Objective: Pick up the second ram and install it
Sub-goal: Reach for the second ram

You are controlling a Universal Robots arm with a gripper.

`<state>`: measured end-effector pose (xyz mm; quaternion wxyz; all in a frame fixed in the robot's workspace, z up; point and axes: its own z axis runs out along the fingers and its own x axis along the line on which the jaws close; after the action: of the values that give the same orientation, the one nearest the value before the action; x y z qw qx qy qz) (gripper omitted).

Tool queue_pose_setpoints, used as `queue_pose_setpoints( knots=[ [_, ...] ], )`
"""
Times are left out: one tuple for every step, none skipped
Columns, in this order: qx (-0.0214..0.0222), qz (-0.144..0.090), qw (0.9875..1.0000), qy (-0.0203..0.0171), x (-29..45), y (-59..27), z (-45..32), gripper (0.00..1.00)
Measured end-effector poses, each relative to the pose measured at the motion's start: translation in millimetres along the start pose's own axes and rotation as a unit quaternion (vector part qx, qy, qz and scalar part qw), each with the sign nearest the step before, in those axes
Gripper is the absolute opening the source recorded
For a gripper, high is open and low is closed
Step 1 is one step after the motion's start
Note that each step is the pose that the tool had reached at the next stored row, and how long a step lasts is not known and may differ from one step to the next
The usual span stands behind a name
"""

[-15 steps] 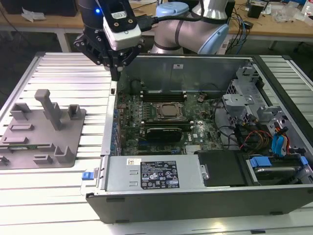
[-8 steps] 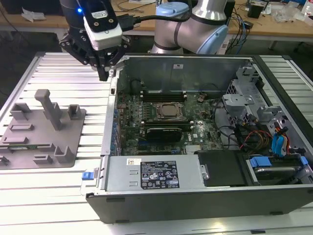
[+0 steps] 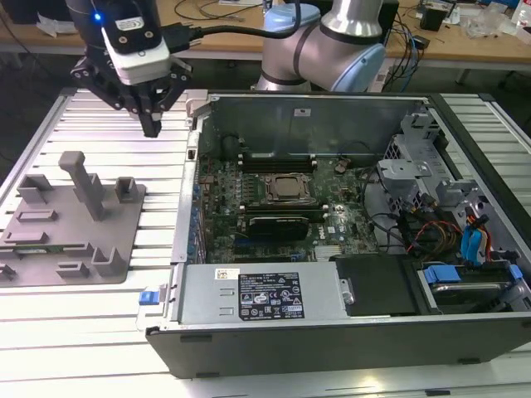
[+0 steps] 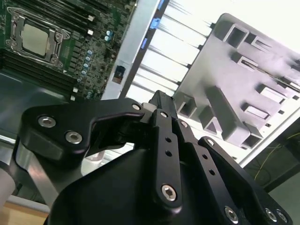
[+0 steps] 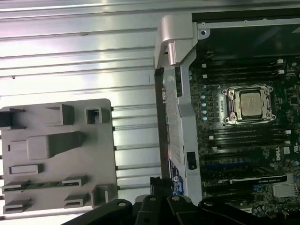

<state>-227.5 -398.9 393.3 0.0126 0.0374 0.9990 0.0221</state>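
Note:
The second ram (image 3: 41,248) is a thin green stick lying in a slot near the front edge of the grey tray (image 3: 124,240); in the first wrist view the ram (image 5: 33,184) sits in the tray's (image 5: 105,140) long slot. My gripper (image 3: 152,126) hangs in the air behind the tray, between it and the open computer case (image 3: 192,199). Its black fingers meet at a point with nothing between them, as the second wrist view of the gripper (image 4: 159,99) also shows. The motherboard's long memory slots (image 5: 243,138) flank the silver processor (image 5: 250,104).
The tray's tall post (image 3: 87,184) stands up near my gripper. The case's metal side wall (image 5: 178,93) rises between the tray and the motherboard. A black card (image 3: 282,224), a power supply (image 3: 261,294) and cables (image 3: 415,228) fill the case. The ribbed metal table (image 3: 116,108) lies below.

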Motion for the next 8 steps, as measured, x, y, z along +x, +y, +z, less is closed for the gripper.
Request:
queue_pose_setpoints(
  knots=[
    [0.0000, 0.000, 1.0000, 0.0000, 2.8, -0.2, -0.1, 0.08],
    [0.0000, 0.000, 1.0000, 0.0000, 4.7, -0.3, -0.1, 0.08],
    [0.0000, 0.000, 1.0000, 0.0000, 8.8, -0.6, -0.2, 0.08],
    [0.0000, 0.000, 1.0000, 0.0000, 12.4, -0.9, -0.3, 0.08],
    [0.0000, 0.000, 1.0000, 0.0000, 16.9, -1.2, -0.5, 0.08],
    [0.0000, 0.000, 1.0000, 0.0000, 20.1, -1.5, -0.6, 0.08],
    [0.0000, 0.000, 1.0000, 0.0000, 22.0, -1.6, -0.6, 0.08],
    [0.0000, 0.000, 1.0000, 0.0000, 24.5, -1.8, -0.7, 0.08]
  ],
)
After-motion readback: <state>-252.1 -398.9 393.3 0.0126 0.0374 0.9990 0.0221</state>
